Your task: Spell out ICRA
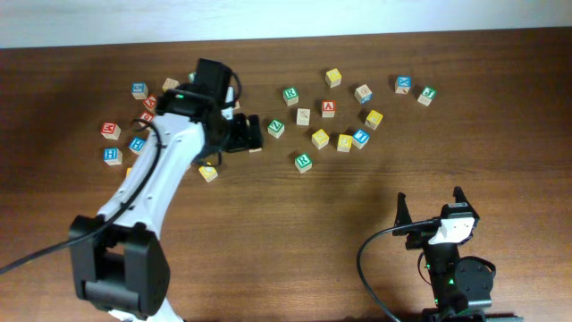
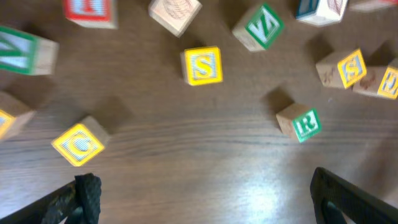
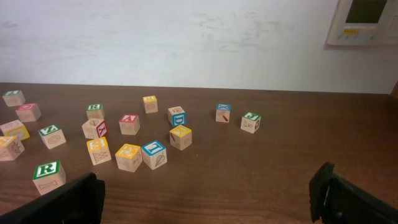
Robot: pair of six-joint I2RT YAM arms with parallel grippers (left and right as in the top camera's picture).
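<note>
Left claw (image 2: 204, 194): spread wide, empty, hovering above the counter (image 2: 205, 155). Yellow C block (image 2: 78, 144) just ahead-left; green R block (image 2: 300, 123) ahead-right; S block (image 2: 202, 65) farther ahead. Risk: an off-centre descent nudges C away, or closes on S instead. Right claw (image 1: 431, 207): apart, idle.

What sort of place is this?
Likely a robotics lab or test room: a left arm and right arm mounted at a wooden table, scattered letter blocks, and a wall panel.
</note>
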